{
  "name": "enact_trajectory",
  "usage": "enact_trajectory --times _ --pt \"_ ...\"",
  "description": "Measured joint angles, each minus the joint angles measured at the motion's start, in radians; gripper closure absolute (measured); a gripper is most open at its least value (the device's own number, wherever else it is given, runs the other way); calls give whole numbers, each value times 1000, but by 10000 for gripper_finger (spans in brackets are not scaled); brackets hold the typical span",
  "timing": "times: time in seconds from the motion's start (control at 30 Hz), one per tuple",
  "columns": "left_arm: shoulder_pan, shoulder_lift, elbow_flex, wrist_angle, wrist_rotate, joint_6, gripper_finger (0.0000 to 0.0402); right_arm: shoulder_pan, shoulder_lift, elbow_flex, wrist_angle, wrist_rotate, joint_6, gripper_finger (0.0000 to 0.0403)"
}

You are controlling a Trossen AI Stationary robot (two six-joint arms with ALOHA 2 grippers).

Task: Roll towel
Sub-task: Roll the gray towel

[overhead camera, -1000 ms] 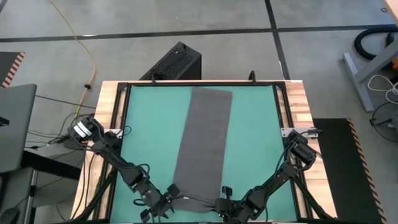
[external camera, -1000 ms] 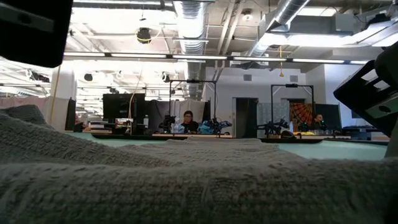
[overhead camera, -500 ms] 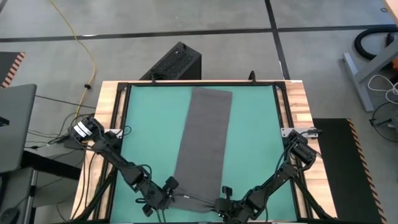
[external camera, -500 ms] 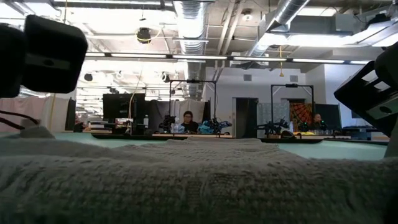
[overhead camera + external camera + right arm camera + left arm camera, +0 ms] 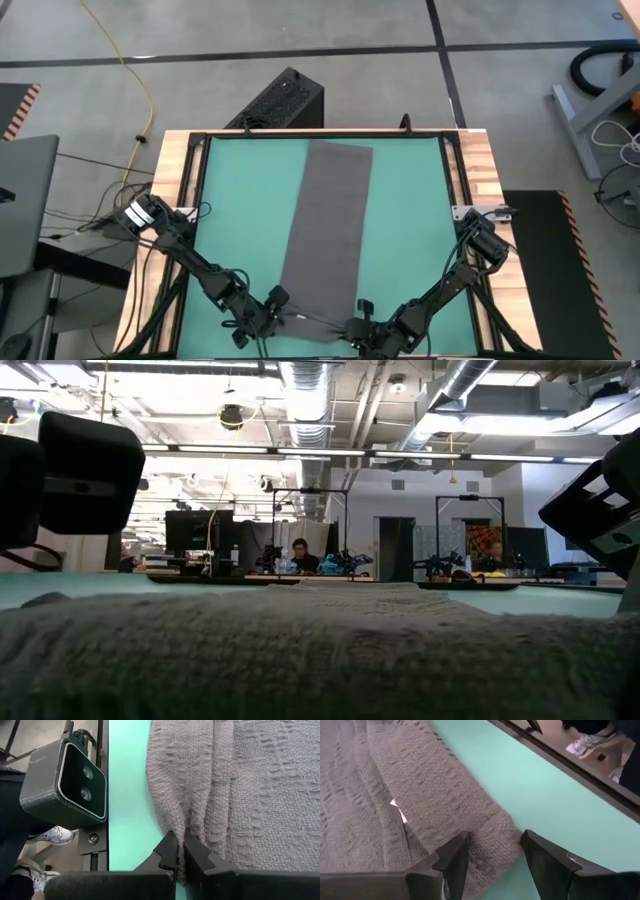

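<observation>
Right gripper [image 5: 180,851] fingers pinching towel [image 5: 250,785]

High view straight down, low view level along towel [image 5: 320,650], 2 wrist views close above it

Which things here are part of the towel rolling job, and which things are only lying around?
Part of the job:
- towel, long grey strip on the green mat
- left gripper, jaws open over one near corner
- right gripper, jaws shut on the other near edge

Only lying around:
- black box on the floor
- yellow cable

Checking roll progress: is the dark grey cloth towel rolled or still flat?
Flat: the dark grey cloth towel lies as one long strip, no roll visible.
</observation>
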Motion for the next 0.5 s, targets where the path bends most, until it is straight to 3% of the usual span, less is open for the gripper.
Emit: enact_trajectory --times 0.17,0.33,0.4,0.5 --pt "4 -2 1 -58 1 -2 251 0 -3 0 3 -1 9 372" --pt "7 0 -1 -61 4 -28 351 -1 -8 14 -3 -35 79 374" --pt "16 0 -3 -50 44 -46 386 -2 -10 20 -3 -52 119 374" --pt "43 -4 -6 -13 186 -73 392 -4 -24 22 -1 -84 212 375"
